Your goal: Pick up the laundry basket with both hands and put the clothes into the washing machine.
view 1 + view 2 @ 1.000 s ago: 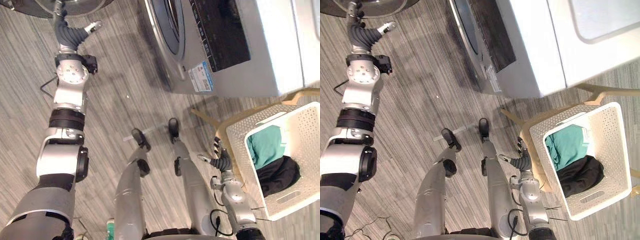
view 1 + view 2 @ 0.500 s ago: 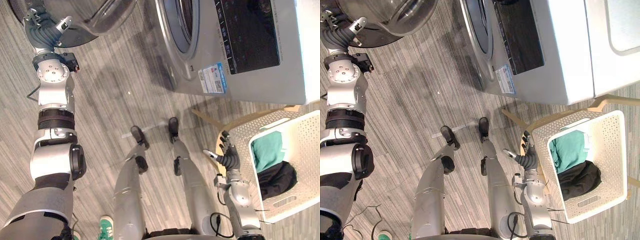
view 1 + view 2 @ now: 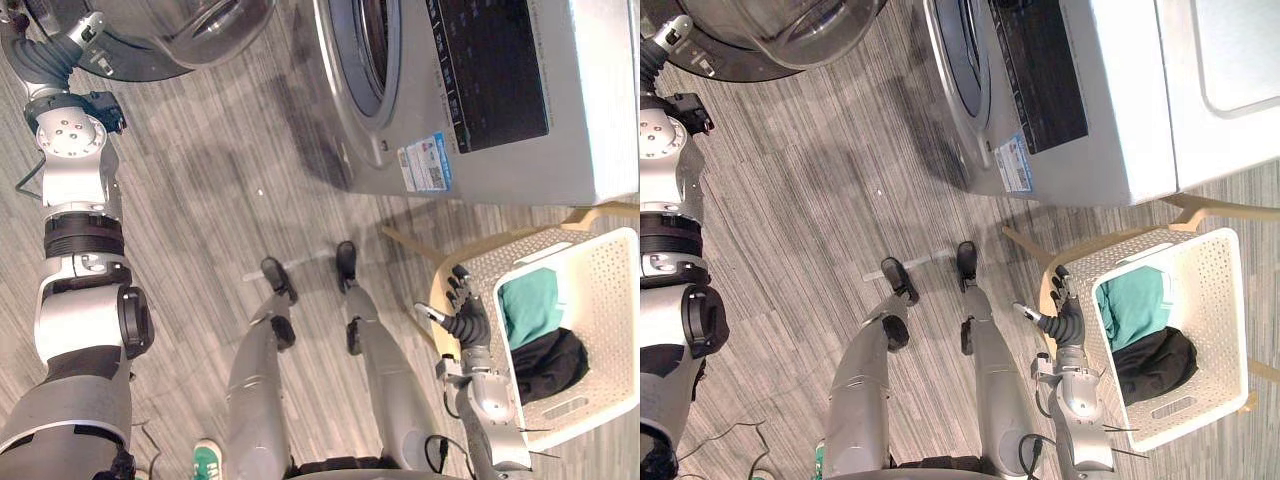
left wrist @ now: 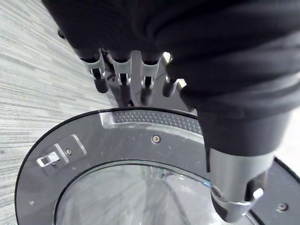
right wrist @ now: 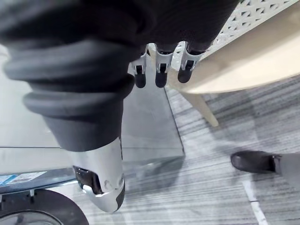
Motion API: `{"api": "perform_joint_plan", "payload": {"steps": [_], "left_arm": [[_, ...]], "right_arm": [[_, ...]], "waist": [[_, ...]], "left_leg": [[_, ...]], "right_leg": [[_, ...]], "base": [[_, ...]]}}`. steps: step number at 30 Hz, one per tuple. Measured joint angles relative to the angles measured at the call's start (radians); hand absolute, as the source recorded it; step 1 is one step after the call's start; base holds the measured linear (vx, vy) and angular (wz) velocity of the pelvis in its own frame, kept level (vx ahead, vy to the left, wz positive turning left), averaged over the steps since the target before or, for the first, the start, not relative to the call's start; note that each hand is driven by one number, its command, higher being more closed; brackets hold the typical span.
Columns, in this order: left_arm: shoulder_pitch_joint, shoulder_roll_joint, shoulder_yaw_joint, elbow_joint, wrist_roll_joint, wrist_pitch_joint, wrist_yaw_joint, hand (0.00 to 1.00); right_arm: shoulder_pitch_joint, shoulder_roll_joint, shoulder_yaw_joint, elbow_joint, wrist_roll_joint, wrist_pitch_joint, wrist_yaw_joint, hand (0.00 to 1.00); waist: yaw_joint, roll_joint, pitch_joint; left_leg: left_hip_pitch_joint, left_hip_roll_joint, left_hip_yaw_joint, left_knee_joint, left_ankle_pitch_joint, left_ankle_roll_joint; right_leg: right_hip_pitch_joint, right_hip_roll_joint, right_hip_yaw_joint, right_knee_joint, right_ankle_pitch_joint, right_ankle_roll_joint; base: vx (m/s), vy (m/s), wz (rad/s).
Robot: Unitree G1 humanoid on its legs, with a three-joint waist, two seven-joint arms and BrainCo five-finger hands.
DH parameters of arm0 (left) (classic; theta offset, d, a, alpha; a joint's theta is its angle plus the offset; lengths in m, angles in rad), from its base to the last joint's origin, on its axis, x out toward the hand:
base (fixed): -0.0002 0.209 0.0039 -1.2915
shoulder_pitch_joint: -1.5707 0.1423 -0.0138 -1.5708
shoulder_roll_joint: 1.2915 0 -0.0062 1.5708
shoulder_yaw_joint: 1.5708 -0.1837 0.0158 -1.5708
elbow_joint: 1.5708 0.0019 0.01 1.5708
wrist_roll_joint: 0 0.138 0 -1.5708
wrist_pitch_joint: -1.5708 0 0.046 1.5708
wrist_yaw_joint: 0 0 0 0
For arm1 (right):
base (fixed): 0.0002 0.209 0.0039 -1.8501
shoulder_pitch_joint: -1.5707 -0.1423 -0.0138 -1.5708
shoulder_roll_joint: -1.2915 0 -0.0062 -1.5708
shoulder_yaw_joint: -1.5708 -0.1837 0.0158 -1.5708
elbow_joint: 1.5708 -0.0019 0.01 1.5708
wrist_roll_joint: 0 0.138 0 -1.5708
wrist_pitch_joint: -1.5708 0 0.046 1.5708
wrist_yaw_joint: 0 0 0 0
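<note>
Pickup hadn't started, I'd say. Right hand [image 3: 466, 318] was spread just beside the basket [image 3: 612, 298], clothes [image 3: 530, 305] inside it. Left hand [image 4: 123, 75] was straight-fingered at the washing machine [image 3: 480, 90] door [image 3: 200, 25], well apart. Next: both hands onto basket rims.

Your two head views, set side by side, look steeply down at the floor [image 3: 200, 200]. Both share the washing machine [image 3: 520, 160] at 1 o'clock and the laundry basket [image 3: 1222, 300] at 4 o'clock. Your left wrist view sits very close above the machine's round door [image 4: 140, 136]. Your right wrist view faces along the right hand [image 5: 161, 70] toward basket and floor.
</note>
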Motion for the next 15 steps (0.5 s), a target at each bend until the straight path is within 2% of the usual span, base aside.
{"api": "perform_joint_plan", "payload": {"steps": [2, 5, 8, 9, 13, 15], "left_arm": [[0.112, -0.054, -0.004, -0.036, -0.021, -0.014, -0.025, 0.0], [0.377, -0.175, -0.025, -0.121, -0.039, -0.018, -0.072, 0.0], [0.639, -0.282, -0.052, -0.138, -0.037, -0.018, -0.114, 0.0], [0.726, -0.325, -0.051, -0.138, -0.035, -0.018, -0.131, 0.0], [0.927, -0.418, -0.049, -0.055, -0.005, -0.018, -0.16, 0.0], [0.98, -0.46, -0.042, 0.053, 0.019, -0.016, -0.181, 0.0]], "right_arm": [[-0.001, 0.001, 0.001, -0.006, -0.005, 0.006, 0.0, 0.0], [-0.007, 0.001, 0.002, -0.024, -0.024, 0.025, 0.0, 0.0], [-0.009, -0.002, -0.003, -0.025, -0.066, 0.042, 0.001, 0.0], [-0.009, -0.002, -0.014, -0.025, -0.085, 0.052, 0.003, 0.0], [-0.015, -0.002, -0.052, -0.024, -0.117, 0.066, 0.023, 0.0], [-0.021, -0.002, -0.094, -0.013, -0.129, 0.066, 0.027, 0.0]], "waist": [[0.0, -0.001, -0.001], [0.0, -0.008, -0.008], [0.002, -0.019, -0.06], [0.007, -0.018, -0.088], [0.005, -0.001, -0.172], [-0.006, 0.024, -0.216]], "left_leg": [[0.038, 0.0, 0.002, 0.001, -0.006, -0.001], [0.125, 0.007, 0.011, 0.027, -0.041, -0.01], [0.212, 0.017, 0.039, 0.057, -0.086, -0.019], [0.251, 0.02, 0.055, 0.061, -0.102, -0.024], [0.374, 0.028, 0.112, 0.059, -0.148, -0.043], [0.421, 0.021, 0.141, 0.053, -0.166, -0.044]], "right_leg": [[0.027, -0.001, 0.001, 0.023, -0.02, 0.0], [0.082, 0.0, 0.008, 0.095, -0.082, 0.0], [0.128, 0.003, 0.023, 0.17, -0.158, -0.001], [0.152, 0.003, 0.029, 0.184, -0.177, -0.002], [0.232, 0.019, 0.08, 0.181, -0.199, 0.009], [0.266, 0.031, 0.131, 0.158, -0.187, 0.016]], "base": [[0.06, -0.047, 0.02], [0.06, -0.036, -0.09], [0.08, -0.03, -0.23], [0.11, -0.016, -0.32], [0.11, 0.029, -0.49], [0.12, 0.065, -0.71]]}}
